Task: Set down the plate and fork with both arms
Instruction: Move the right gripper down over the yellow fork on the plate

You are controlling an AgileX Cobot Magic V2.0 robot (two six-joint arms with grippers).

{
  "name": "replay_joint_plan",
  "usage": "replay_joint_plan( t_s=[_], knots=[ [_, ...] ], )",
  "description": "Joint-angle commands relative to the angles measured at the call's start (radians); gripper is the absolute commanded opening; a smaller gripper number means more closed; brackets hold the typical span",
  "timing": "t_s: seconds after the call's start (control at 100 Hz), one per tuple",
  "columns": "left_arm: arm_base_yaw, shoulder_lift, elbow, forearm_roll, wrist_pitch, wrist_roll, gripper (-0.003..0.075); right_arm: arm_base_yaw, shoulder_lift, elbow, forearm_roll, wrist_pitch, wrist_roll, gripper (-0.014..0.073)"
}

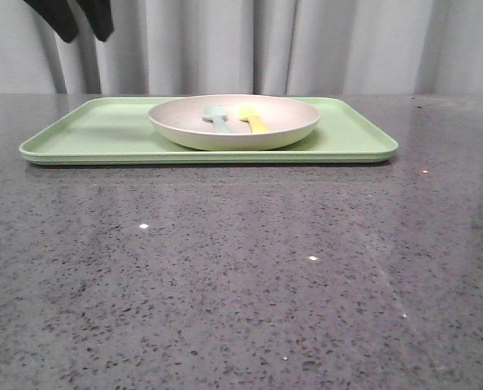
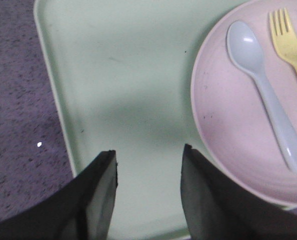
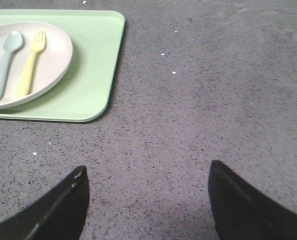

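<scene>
A dark grey speckled stone worktop (image 1: 241, 276) fills the near and middle ground of the front view, with small bright glints of light scattered across it. Behind it, pale grey pleated curtains (image 1: 306, 45) close off the room, and the dark fingers (image 1: 71, 16) of the left tool are seen at the upper left.

A flat rectangular light-green tray (image 1: 87, 130) is set at the far side of the worktop. On it, slightly right of its middle, the shallow round cream-white plate (image 1: 225, 134) with a raised rim is rested. Inside the plate, the small yellow plastic fork (image 1: 254, 120) is laid to the right of a pale blue plastic spoon (image 1: 217, 119), the two side by side and apart.

The left tool (image 2: 148, 165) is held over the bare left part of the tray, just beside the plate's rim, its dark fingers parted moderately with nothing between them. The right tool (image 3: 148, 187) is held above bare worktop to the right of the tray, its fingers spread wide and empty.
</scene>
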Motion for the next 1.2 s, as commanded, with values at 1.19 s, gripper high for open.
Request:
replay_joint_plan(
  t_s=[1.19],
  knots=[
    [-0.007,-0.9,0.884,0.014,-0.327,-0.023,0.0302,0.298,1.148,-1.168,0.002,0.385,-0.022,0.0509]
  ],
)
